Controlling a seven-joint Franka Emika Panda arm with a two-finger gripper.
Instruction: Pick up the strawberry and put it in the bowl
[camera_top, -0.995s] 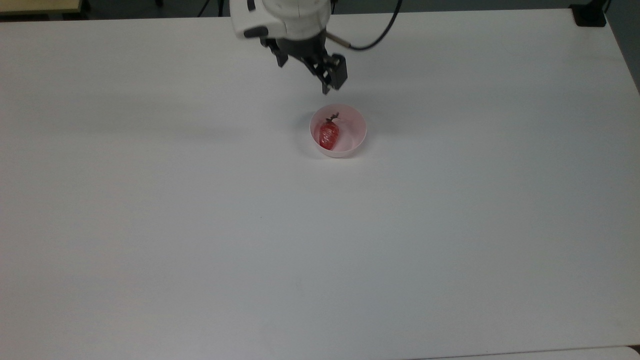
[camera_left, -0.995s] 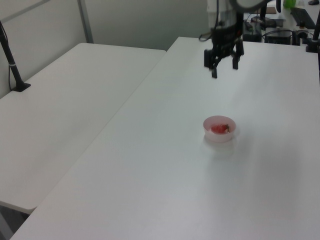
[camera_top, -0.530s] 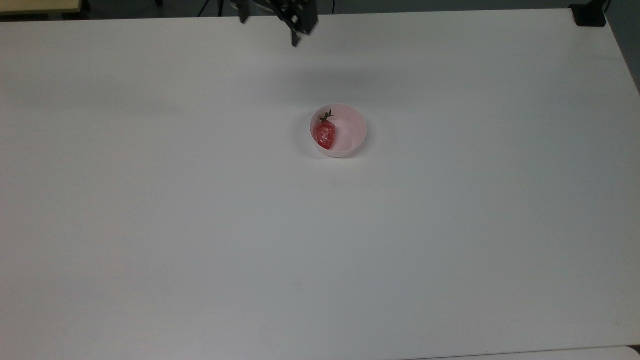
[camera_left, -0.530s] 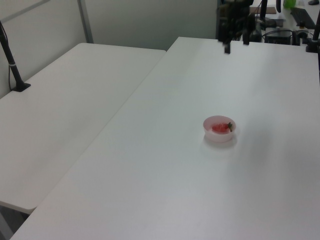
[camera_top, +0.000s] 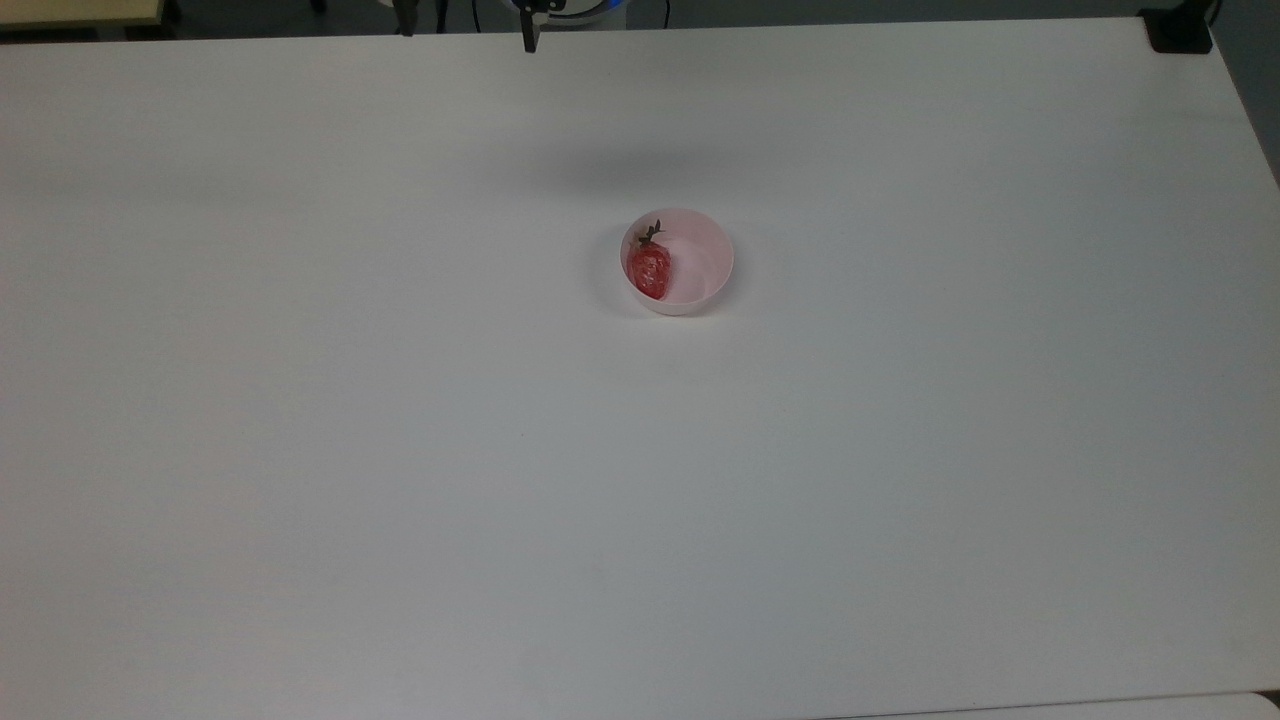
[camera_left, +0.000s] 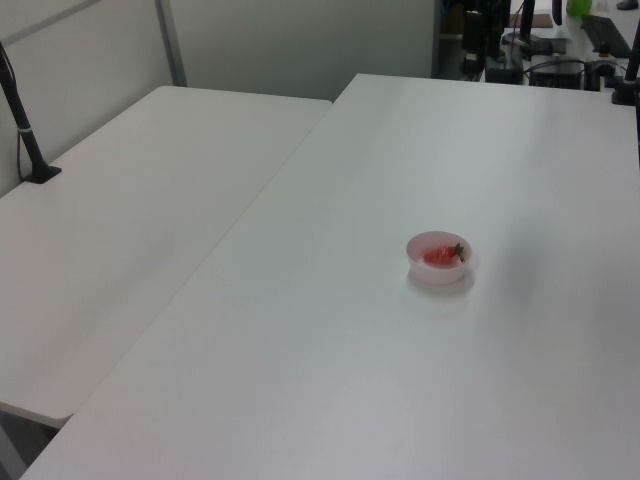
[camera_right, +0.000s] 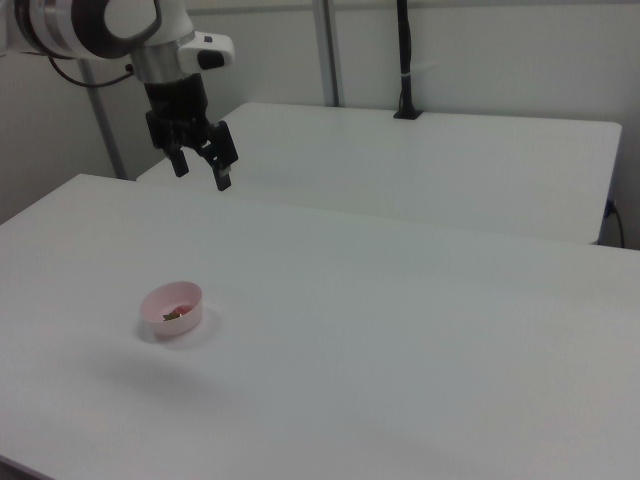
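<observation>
I see the strawberry (camera_top: 651, 268) lying inside the bowl (camera_top: 712, 250), against the wall on the top view's left, its green stem pointing toward the far rim. The bowl sits on the white table (camera_top: 400, 450). My gripper (camera_right: 200, 165) hangs in the air well apart from the bowl — up and toward the right view's upper left — with its two fingers spread and nothing between them. A second table (camera_right: 450, 160) stands beyond the bowl's table.

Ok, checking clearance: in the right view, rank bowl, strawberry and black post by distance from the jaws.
1. bowl, on the near table below the jaws; strawberry inside it, too close to separate.
2. black post, on the far table, right view's upper right.
</observation>
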